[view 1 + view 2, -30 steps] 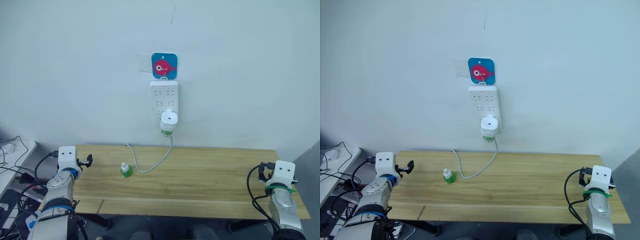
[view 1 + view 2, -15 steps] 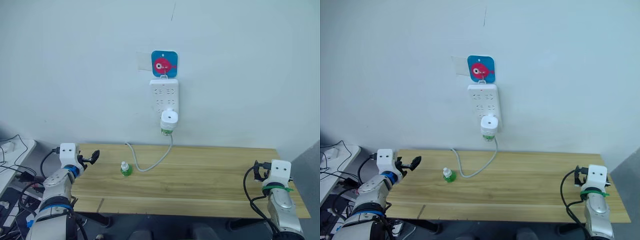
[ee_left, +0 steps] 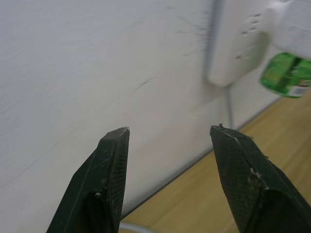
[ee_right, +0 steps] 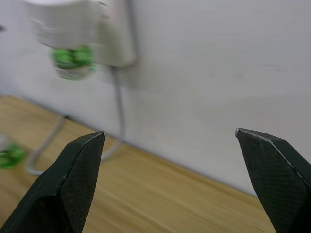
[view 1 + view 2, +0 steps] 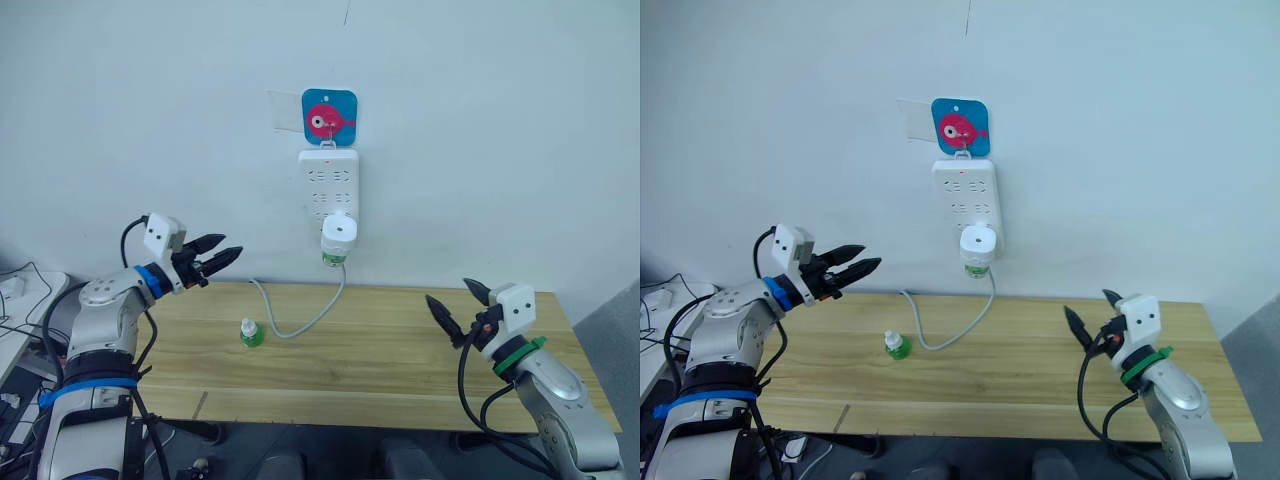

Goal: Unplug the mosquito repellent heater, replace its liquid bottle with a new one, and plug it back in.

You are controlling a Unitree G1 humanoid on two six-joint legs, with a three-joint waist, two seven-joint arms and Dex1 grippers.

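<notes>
Two claws are raised over the wooden surface (image 5: 400,360), one at each end, both empty. The left claw (image 5: 222,256) hangs above the left end with its two black fingers a little apart, tips aimed toward the wall and the middle of the scene. In the left wrist view its fingers (image 3: 104,179) frame bare wall, with the strip and the green bottle off to one side. The right claw (image 5: 458,303) sits above the right end, its fingers spread wide, one tip low and one high. In the right wrist view the fingers (image 4: 73,179) stand far apart, and the heater shows well beyond them against the wall.

On the surface, left of centre and well apart from both claws, stands a small green liquid bottle (image 5: 251,336) with a white cap, upright. Just beside it a grey cable (image 5: 300,325) loops across the wood and rises to the wall.

Farther back, on the pale wall, hangs a white multi-socket power strip (image 5: 329,192), upright, hooked under a blue square hanger with a pink fish (image 5: 329,110). The mosquito repellent heater (image 5: 339,235) is plugged into the lowest socket of the strip, its round vent hole facing up. A bottle with a green label (image 5: 333,263) hangs from its underside, clear above the surface.
</notes>
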